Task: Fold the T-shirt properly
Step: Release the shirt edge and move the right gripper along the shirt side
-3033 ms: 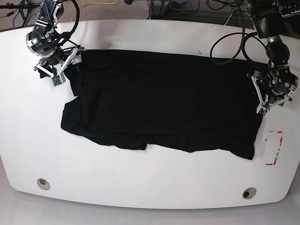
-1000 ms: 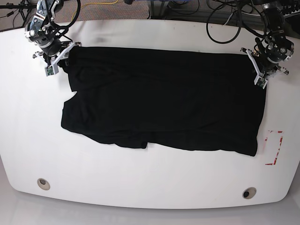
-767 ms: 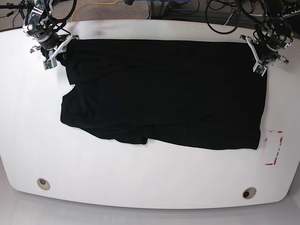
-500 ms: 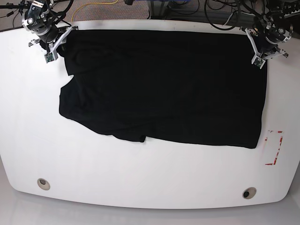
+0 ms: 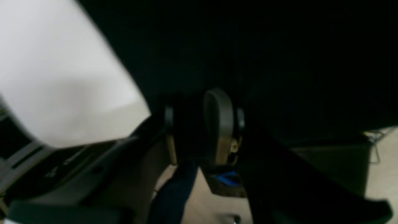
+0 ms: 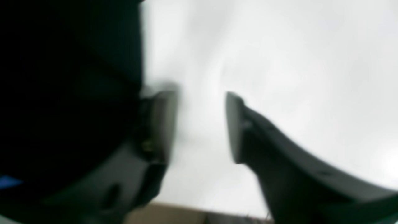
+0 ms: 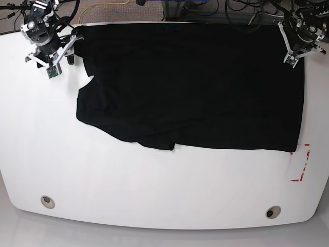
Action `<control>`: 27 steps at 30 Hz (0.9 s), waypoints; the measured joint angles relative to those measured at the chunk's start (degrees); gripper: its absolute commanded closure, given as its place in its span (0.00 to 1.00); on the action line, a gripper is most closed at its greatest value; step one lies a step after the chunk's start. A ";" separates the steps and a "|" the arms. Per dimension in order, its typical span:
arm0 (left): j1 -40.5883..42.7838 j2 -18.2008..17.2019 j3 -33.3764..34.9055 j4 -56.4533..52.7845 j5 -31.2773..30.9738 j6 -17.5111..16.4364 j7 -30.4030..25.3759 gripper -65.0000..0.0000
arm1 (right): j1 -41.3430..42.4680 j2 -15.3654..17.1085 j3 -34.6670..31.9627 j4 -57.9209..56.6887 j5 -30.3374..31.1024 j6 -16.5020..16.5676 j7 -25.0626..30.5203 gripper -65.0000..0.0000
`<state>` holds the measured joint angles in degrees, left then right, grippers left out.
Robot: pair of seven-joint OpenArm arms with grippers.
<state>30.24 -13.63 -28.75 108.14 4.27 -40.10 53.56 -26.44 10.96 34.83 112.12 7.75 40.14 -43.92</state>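
Spreading wide: white table [image 7: 154,190] under black T-shirt [image 7: 195,82], cloth flat, reaching table's far edge. Left gripper [image 5: 202,124] at shirt's far corner, jaws pinched on black fabric. Right gripper [image 6: 199,124] just beside shirt's opposite far corner, jaws parted, bare table between, nothing held.

My left gripper [image 5: 203,124] is seen close up and dim, its dark fingers [image 5: 219,124] pinched on a fold of the black T-shirt [image 5: 264,56], which fills the upper frame. The white table [image 5: 62,77] shows at left.
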 measured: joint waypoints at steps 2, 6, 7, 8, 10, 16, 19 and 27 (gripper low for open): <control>-0.92 -0.04 0.87 1.05 -0.13 -0.04 -0.02 0.78 | 2.40 0.00 -0.02 -0.13 0.02 0.00 0.22 0.26; -3.72 0.24 1.40 1.70 -1.33 -0.04 -1.20 0.78 | 7.61 0.02 -0.04 -2.56 0.09 -0.04 0.90 0.18; -4.37 0.22 1.40 1.86 -1.29 -0.07 -1.29 0.78 | 9.27 0.13 -0.04 -4.20 0.09 -0.07 0.94 0.18; -4.59 0.17 1.38 1.90 -1.29 -0.04 -1.29 0.78 | 9.94 0.15 -0.09 -4.85 0.02 -0.02 1.01 0.20; -4.90 -0.04 1.38 2.03 -0.81 0.00 -0.87 0.78 | 12.39 0.17 -0.76 -7.98 -0.26 -0.07 0.61 0.21; -6.62 0.20 1.27 2.01 -0.66 -0.09 3.04 0.78 | 16.31 -0.02 -4.24 -14.91 0.13 -0.44 0.00 0.21; -8.24 0.20 1.27 2.08 -0.83 -0.04 3.45 0.78 | 18.14 -0.04 -5.05 -17.64 0.02 0.00 0.33 0.21; -9.14 0.17 1.05 2.51 -0.85 -0.07 4.02 0.78 | 22.25 0.04 -5.60 -25.05 -0.07 -0.07 0.39 0.22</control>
<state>21.10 -13.45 -27.70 110.65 3.42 -40.16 57.58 -4.19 11.00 29.23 87.07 7.68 40.07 -43.53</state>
